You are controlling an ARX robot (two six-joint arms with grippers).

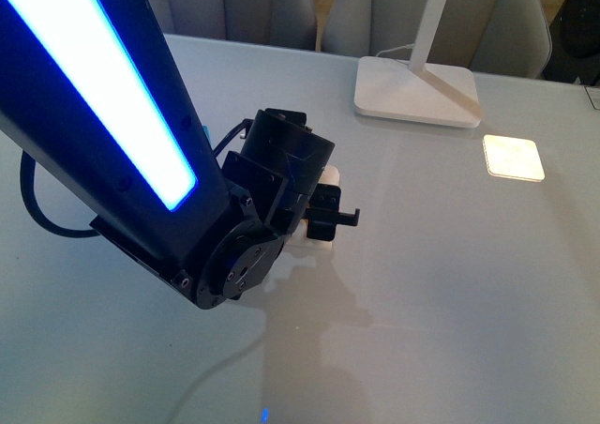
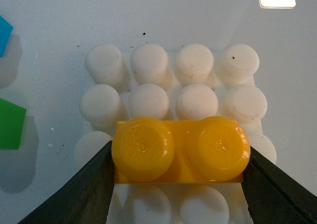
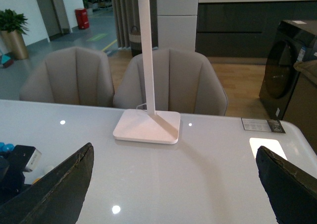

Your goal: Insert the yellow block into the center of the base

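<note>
Pale grey table (image 1: 450,283) carries everything, with a lamp foot (image 1: 417,91) toward 1 o'clock. My left claw (image 2: 181,164) grips the yellow block (image 2: 181,152) by its short ends, over the base (image 2: 193,60), seemingly above its third stud row. I judge it should shift toward the centre four studs, stay level, then press straight down. My right claw (image 3: 173,184) hangs open, empty.

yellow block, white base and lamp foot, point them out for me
yellow block (image 2: 181,149): left wrist view, on the top face between its two studs.
base (image 2: 197,101): left wrist view, on top of one white stud.
lamp foot (image 1: 412,91): front view, on its flat top.
</note>
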